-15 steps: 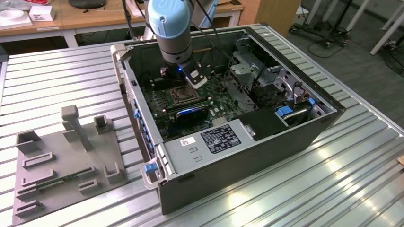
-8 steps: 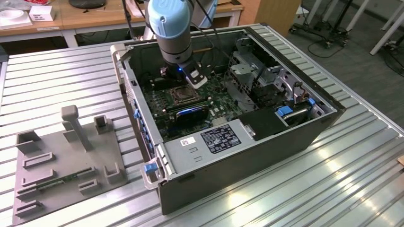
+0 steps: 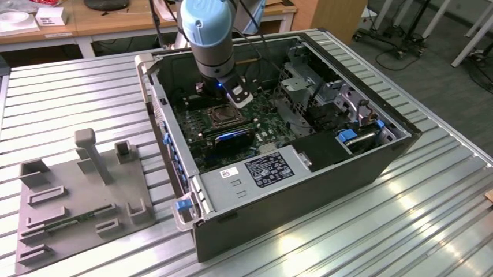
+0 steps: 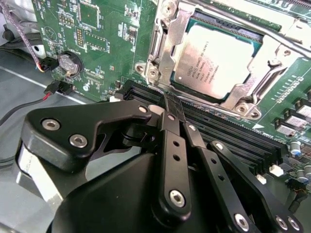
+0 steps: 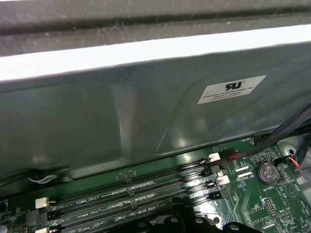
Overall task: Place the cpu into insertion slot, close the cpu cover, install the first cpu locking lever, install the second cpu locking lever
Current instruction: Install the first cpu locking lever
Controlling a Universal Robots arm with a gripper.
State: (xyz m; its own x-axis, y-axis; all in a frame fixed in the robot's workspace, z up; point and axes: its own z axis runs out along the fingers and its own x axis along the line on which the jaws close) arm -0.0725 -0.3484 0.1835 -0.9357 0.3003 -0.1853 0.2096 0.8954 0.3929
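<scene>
Inside the open computer case (image 3: 231, 190) on the counter (image 3: 431, 196), the arm reaches down to the green motherboard (image 3: 202, 124), its tool (image 4: 171, 109) at the socket's edge.

Largest first: the case lies on its side on the ribbed counter, with a grey fixture plate (image 3: 77, 202) close beside it toward the exterior view's left. On the motherboard, the cpu (image 4: 216, 60) already sits in the insertion slot (image 4: 163, 36), and the cpu cover (image 4: 262, 70) lies flat around it, framing the chip. In the second wrist view the tool's two thin fingertips (image 4: 167, 104) are drawn together, apparently pinching a thin wire locking lever (image 4: 158, 90) just beside the socket's corner; the socket lies straight beyond the tips. Long black memory slots (image 4: 228, 136) run crosswise between tool and socket, close under the fingers, and the case wall (image 5: 146, 121) stands near behind them.
</scene>
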